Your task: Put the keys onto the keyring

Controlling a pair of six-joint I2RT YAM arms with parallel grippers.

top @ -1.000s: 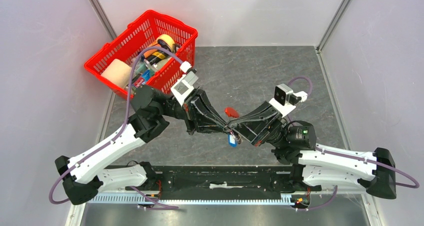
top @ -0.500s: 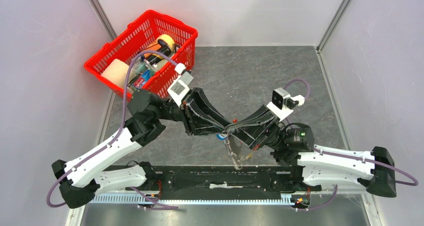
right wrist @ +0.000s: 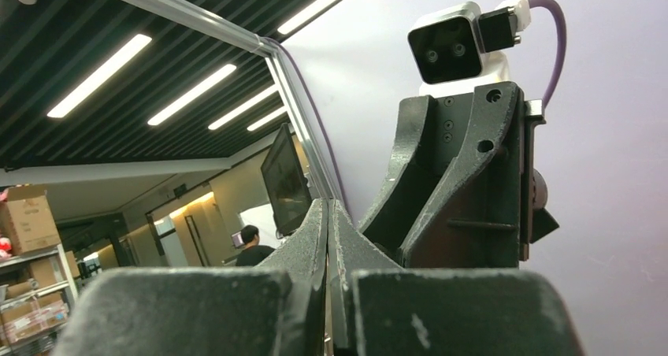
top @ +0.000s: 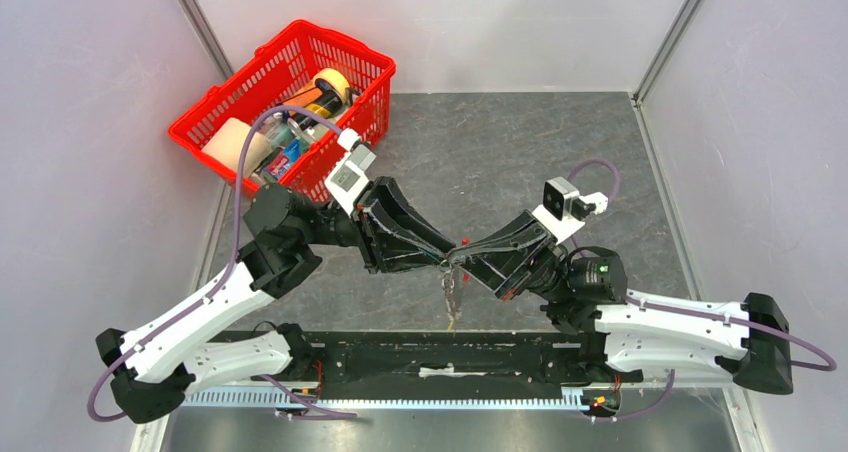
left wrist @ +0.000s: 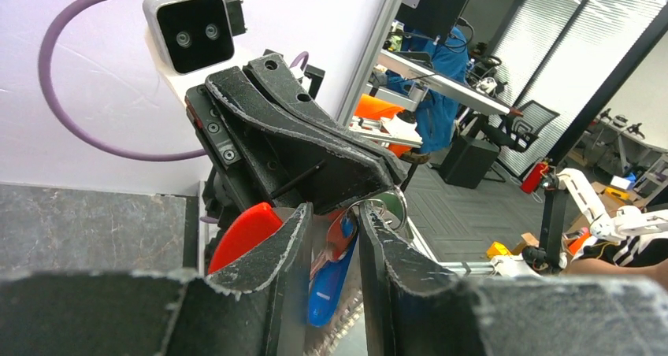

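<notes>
Left gripper [top: 443, 259]: raised off the table [top: 520, 152], tip to tip with the right one; fingers [left wrist: 272, 250] drawn in to a narrow slot around the blue key [left wrist: 329, 281]; not nipping it.
Right gripper [top: 468, 255]: fingers [right wrist: 315, 246] pressed together with no gap in its own wrist view; judged clamped on the keyring [top: 450, 292], since a silvery loop emerges right at the tips in the left wrist view.
Keyring: in the air where the two tips meet; metal fringe dangling straight down over the near part of the table; red clip just beside the left fingers.
Blue key: also in the air, inside the left slot, just beside the silvery loop; not visibly threaded.
Reason for the pose: keyring held by the right gripper, nothing by the left; both lifted so the fringe hangs free and the loop faces the key; probably the threading step itself.
Hidden: key not made out from above, covered by the two tips; blade and hole out of sight; nothing of the held piece in the right wrist view; opening of the loop impossible to locate.
Red basket [top: 236, 74]: far left corner, well apart; no part in this step.
</notes>
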